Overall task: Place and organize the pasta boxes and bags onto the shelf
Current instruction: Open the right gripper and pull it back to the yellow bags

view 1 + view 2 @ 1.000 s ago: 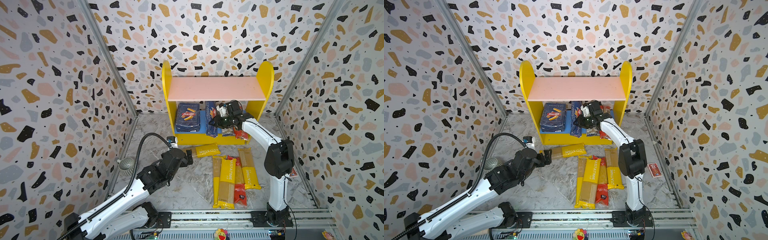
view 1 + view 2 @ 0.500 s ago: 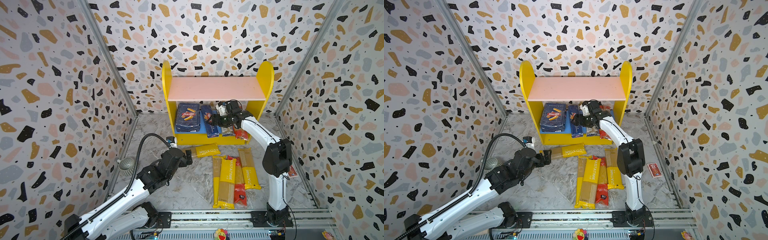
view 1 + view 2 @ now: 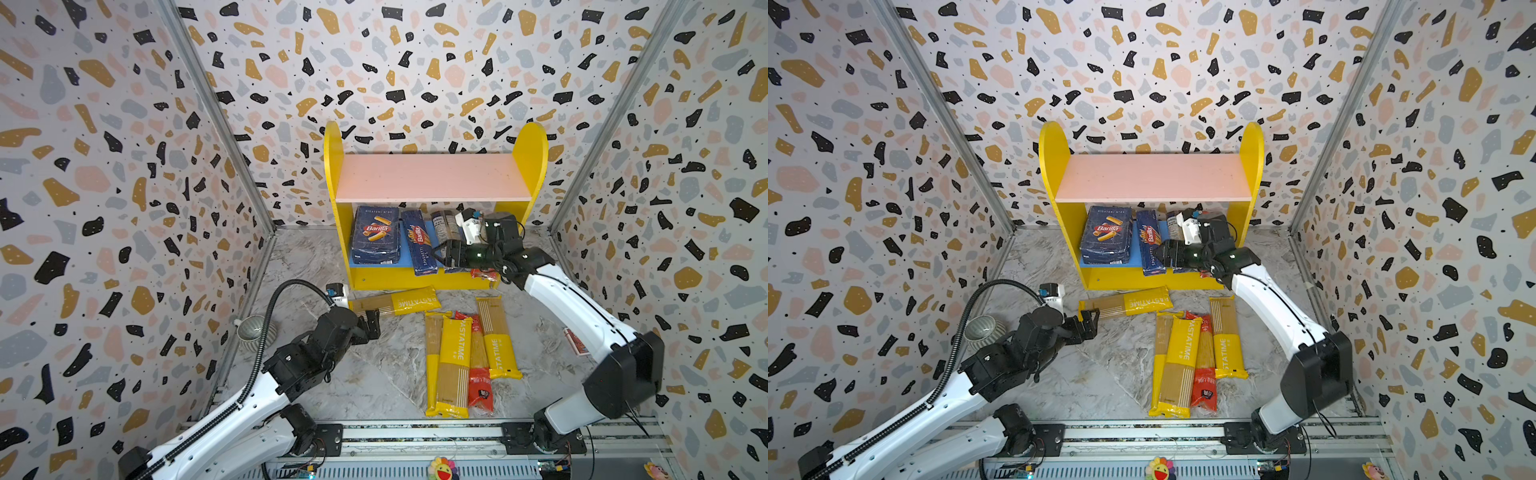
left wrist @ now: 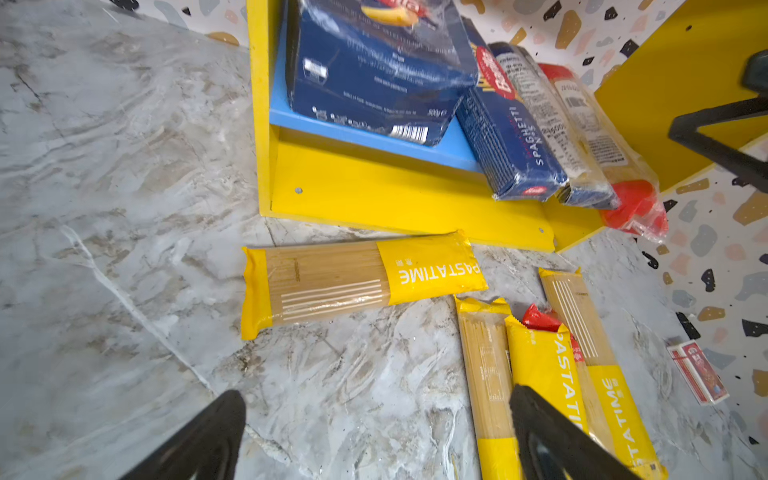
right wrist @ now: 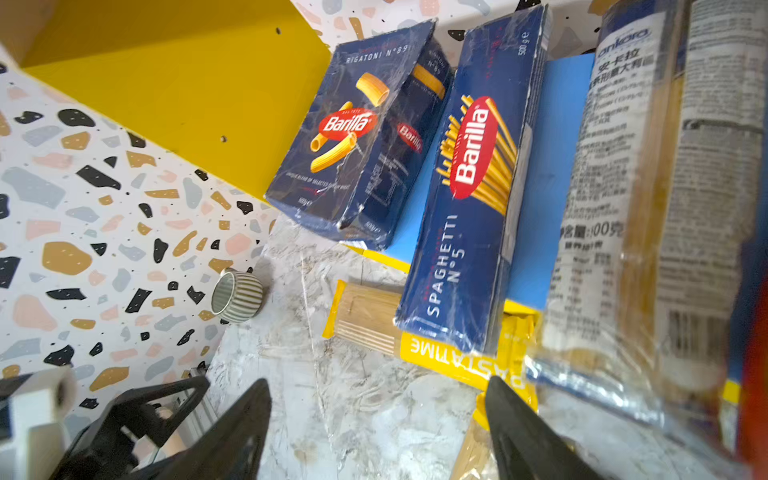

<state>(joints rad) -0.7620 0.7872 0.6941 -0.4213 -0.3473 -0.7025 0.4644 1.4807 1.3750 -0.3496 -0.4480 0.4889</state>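
Observation:
The shelf (image 3: 432, 176) stands at the back wall. On its blue lower board (image 4: 361, 133) lie the rigatoni box (image 3: 376, 235), the spaghetti box (image 3: 420, 247), a clear dark-labelled bag (image 3: 445, 222) and a red bag (image 4: 631, 208). My right gripper (image 3: 446, 254) hovers open at the board's front, just right of the spaghetti box (image 5: 469, 199), with nothing between its fingers. One yellow PASTATIME bag (image 3: 395, 303) lies crosswise before the shelf. My left gripper (image 3: 372, 323) stands open and empty near the left end of this bag (image 4: 357, 282). Several yellow bags (image 3: 457, 357) and a red one (image 3: 480, 386) lie together on the floor.
A ribbed grey bowl (image 3: 254, 332) sits by the left wall. A small red card pack (image 3: 575, 343) lies under the right arm near the right wall. The pink upper board carries nothing. A metal rail (image 3: 415, 434) runs along the front edge.
My right gripper was shut at the spaghetti box, then opened and drew back towards the board's front. The box has settled beside the rigatoni box. The left arm has barely moved.

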